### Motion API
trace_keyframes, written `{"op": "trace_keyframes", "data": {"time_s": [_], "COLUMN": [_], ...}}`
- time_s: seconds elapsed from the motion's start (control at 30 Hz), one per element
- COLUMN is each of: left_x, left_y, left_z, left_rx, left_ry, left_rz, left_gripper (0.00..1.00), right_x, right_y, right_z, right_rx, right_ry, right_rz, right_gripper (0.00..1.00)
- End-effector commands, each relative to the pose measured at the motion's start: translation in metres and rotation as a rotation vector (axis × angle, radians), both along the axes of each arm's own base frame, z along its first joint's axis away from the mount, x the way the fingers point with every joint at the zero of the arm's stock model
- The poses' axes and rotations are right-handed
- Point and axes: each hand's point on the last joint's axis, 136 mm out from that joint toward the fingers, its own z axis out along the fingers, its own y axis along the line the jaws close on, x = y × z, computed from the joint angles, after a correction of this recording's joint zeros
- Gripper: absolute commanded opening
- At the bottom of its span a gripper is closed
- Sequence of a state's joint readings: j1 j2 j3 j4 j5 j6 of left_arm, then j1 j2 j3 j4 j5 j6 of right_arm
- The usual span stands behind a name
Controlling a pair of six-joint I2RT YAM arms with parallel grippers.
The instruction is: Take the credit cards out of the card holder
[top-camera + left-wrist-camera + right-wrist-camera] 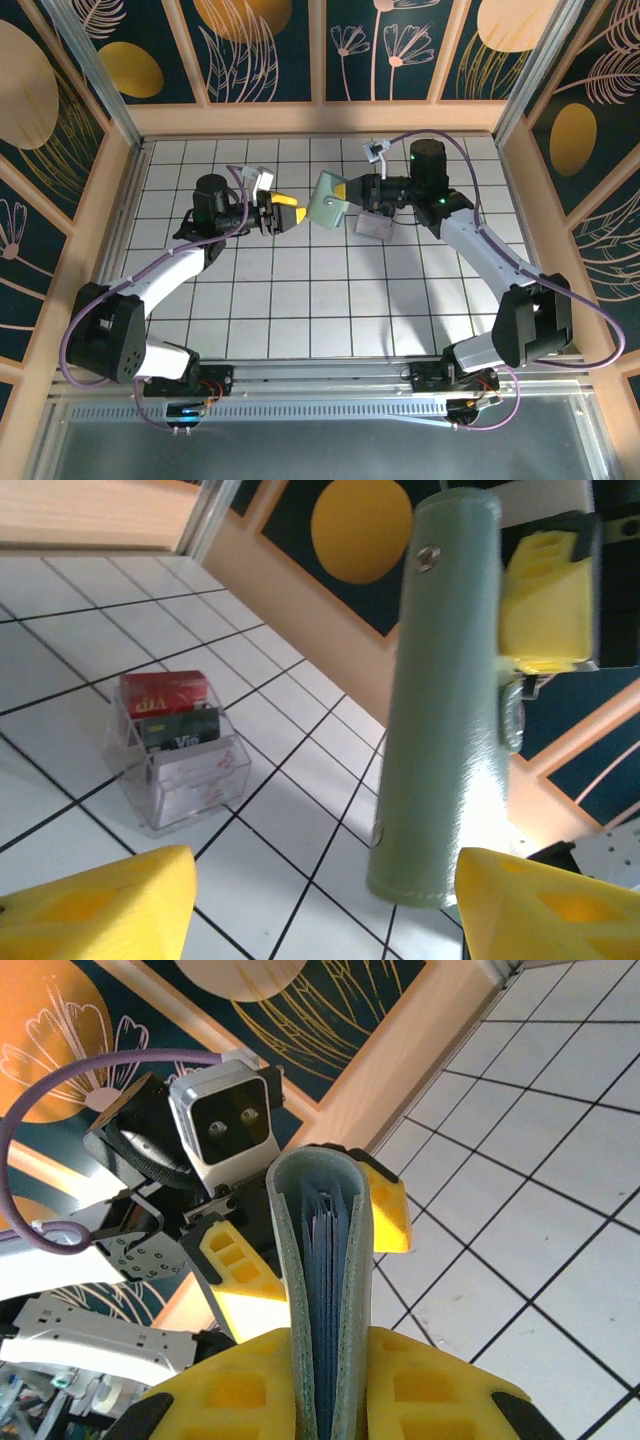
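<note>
My right gripper [325,1400] is shut on the card holder [320,1260], a grey-green wallet held folded and on edge above the table. Thin blue edges show between its panels; I cannot tell credit cards from pockets there. From above, the card holder [328,205] hangs mid-table between the two arms, with the right gripper [352,194] on its right side. My left gripper [286,212] is open at the holder's left, folded end. In the left wrist view the card holder [445,700] stands just beyond the left gripper [325,910], nearer the right finger, untouched.
A clear plastic box [180,770] holding a red and a black card marked VIP stands on the white tiled table [300,290], just right of the held wallet, and shows from above as the clear box [373,228]. Wooden walls [320,118] ring the table.
</note>
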State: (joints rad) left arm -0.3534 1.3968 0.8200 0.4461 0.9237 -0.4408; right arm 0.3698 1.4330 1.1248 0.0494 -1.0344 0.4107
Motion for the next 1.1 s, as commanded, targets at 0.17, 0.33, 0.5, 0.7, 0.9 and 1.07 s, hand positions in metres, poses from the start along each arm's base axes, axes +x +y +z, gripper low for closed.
{"op": "trace_keyframes", "data": {"time_s": [0.17,0.33,0.5,0.7,0.9,1.07], "left_x": [-0.028,-0.026,-0.025,-0.024,-0.026,-0.025], "left_y": [-0.022,-0.025,-0.027,-0.027,-0.027,-0.029], "left_z": [0.019,0.013,0.013,0.013,0.01,0.011], "left_rx": [-0.025,-0.021,-0.037,-0.038,-0.059,-0.066], "left_ry": [-0.115,-0.084,-0.072,-0.062,-0.033,-0.024], "left_rz": [-0.161,-0.162,-0.164,-0.15,-0.123,-0.068], "left_gripper": [0.68,0.62,0.54,0.41,0.25,0.21], "right_x": [-0.002,-0.006,-0.007,-0.008,0.0,0.009], "right_y": [0.007,0.011,0.015,0.024,0.026,0.026], "right_z": [0.011,0.014,0.013,0.009,0.007,0.002], "right_rx": [0.036,0.047,0.047,0.047,0.044,0.034], "right_ry": [-0.013,-0.025,-0.026,-0.022,-0.024,-0.012], "right_rz": [0.054,0.07,0.082,0.089,0.05,-0.012], "right_gripper": [0.01,0.01,0.01,0.03,0.06,0.11]}}
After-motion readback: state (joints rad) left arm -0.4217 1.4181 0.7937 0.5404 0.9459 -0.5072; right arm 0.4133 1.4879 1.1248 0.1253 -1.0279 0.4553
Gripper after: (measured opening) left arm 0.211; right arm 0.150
